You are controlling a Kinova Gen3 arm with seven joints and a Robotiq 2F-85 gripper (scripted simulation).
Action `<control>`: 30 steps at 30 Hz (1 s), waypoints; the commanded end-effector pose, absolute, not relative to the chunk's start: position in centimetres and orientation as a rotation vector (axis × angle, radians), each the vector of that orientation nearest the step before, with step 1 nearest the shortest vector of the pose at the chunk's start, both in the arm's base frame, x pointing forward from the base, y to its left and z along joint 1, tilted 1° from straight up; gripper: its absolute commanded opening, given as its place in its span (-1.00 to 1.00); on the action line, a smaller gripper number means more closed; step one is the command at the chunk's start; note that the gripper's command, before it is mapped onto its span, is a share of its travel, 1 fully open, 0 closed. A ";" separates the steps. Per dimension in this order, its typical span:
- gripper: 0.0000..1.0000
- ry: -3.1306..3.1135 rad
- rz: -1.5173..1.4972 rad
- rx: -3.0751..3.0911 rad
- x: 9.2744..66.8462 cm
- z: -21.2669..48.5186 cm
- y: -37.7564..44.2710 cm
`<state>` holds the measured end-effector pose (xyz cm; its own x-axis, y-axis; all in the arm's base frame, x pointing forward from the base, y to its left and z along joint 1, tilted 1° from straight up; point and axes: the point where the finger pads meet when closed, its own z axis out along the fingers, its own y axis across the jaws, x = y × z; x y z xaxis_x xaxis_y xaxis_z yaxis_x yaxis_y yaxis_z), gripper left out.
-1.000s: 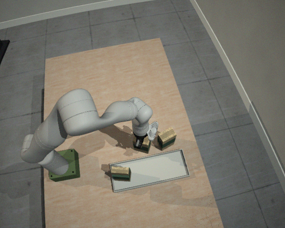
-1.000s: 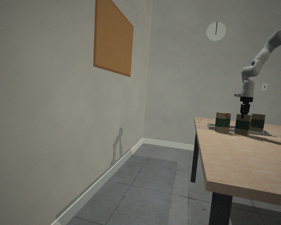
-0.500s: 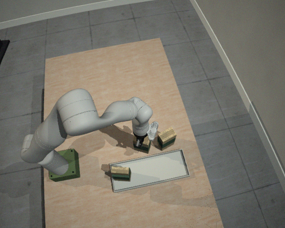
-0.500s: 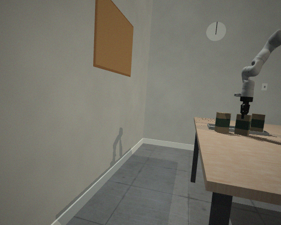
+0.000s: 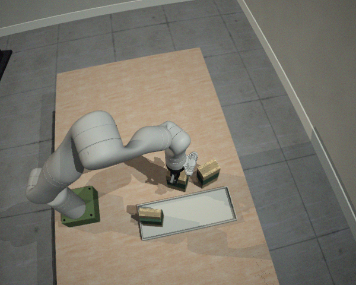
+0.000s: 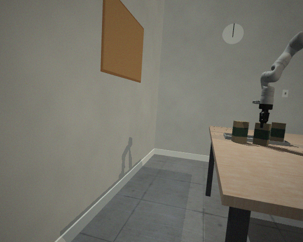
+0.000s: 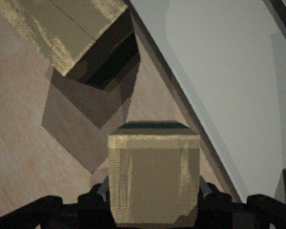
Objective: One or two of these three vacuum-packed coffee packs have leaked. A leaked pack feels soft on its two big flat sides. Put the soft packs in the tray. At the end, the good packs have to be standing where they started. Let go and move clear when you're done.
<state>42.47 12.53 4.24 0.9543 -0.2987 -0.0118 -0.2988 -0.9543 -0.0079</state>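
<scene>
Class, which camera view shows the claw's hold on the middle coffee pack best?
The wrist view: the middle coffee pack sits squarely between the claw fingers. The top view hides most of the contact under the arm. The exterior view shows it small, from the side.

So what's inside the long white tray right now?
One coffee pack stands in the tray, at its end nearest the robot's base. The rest of the tray floor looks bare. The gripper is shut on the middle pack outside it.
</scene>
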 end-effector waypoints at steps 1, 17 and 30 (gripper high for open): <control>-0.48 0.474 0.017 -3.096 42.5 4.2 12.5; -0.48 0.474 0.017 -3.096 42.5 4.2 12.5; 0.68 0.474 0.017 -3.096 42.5 4.2 12.5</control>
<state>42.41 12.50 4.16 0.9542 -0.2988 -0.0134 -0.2989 -0.9543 -0.0069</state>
